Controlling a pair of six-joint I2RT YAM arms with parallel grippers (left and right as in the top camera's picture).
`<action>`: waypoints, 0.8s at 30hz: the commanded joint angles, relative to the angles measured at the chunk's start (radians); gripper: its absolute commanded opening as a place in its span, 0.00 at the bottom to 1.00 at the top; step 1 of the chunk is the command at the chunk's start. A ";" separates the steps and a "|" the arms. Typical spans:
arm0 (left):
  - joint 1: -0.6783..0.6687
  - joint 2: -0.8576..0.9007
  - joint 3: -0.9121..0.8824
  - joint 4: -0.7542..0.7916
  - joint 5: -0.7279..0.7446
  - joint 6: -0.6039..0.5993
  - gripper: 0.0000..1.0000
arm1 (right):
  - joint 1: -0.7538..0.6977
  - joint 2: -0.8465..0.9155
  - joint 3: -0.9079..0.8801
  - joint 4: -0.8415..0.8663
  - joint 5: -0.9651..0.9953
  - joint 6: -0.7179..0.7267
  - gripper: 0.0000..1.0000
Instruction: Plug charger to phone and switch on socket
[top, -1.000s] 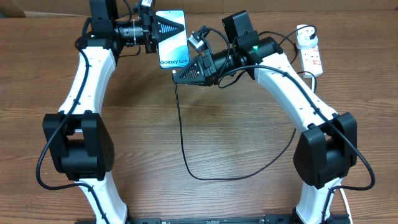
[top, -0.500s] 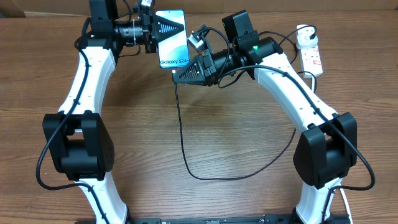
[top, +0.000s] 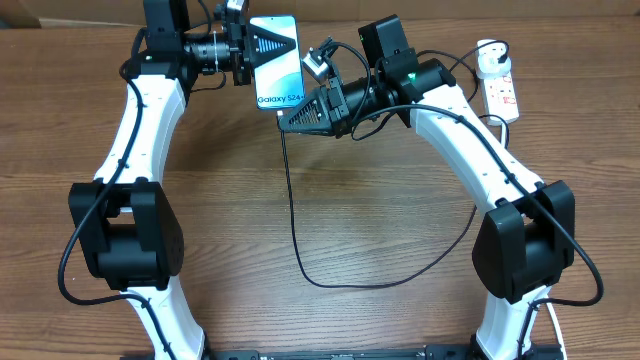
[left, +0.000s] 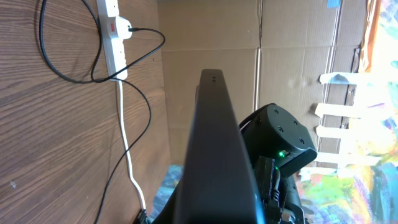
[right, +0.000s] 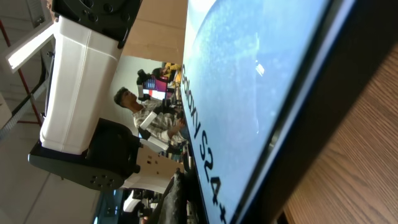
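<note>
Table (top: 380, 200): wooden, and bare across its middle and near edge apart from one loop of cable. All the work sits along the far edge.

Left arm (top: 140, 130) and right arm (top: 470, 150): both reach to the far edge and converge near its centre.

Socket (top: 503, 95): lies at the far right corner, well apart from both grippers. The round white adapter (top: 488, 50) is seated in its far end. The position of the red switches (left: 115, 26) cannot be read.

Phone (top: 285, 75): held off the table at the far edge, screen up. The left gripper (top: 270, 42) is clamped on its far end.

Charger (top: 293, 220): the black cable drops from the right gripper (top: 283, 122), loops toward the near edge, then climbs behind the right arm toward the socket. The right gripper is closed on the cable end just at the phone's near edge.

Connector tip: visible just below the phone's near edge, but whether it is seated in the port cannot be told.

Progress, as judged: the adapter is in and the phone and cable end are presented to each other. Insertion is unconfirmed and the switch remains to be pressed.

Clearance: the grippers are crowded together at the phone. The right arm has open table toward the socket, though the slack cable and the socket's white cord (left: 127, 155) lie along that route.
</note>
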 joint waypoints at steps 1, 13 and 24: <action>-0.013 -0.009 -0.001 0.003 0.064 0.018 0.04 | -0.005 -0.023 0.011 0.015 0.016 -0.019 0.04; -0.013 -0.009 -0.001 0.003 0.117 -0.008 0.04 | -0.005 -0.023 0.011 0.014 0.053 -0.019 0.04; -0.013 -0.009 -0.001 0.003 0.158 -0.007 0.04 | -0.005 -0.023 0.011 0.016 0.061 -0.019 0.04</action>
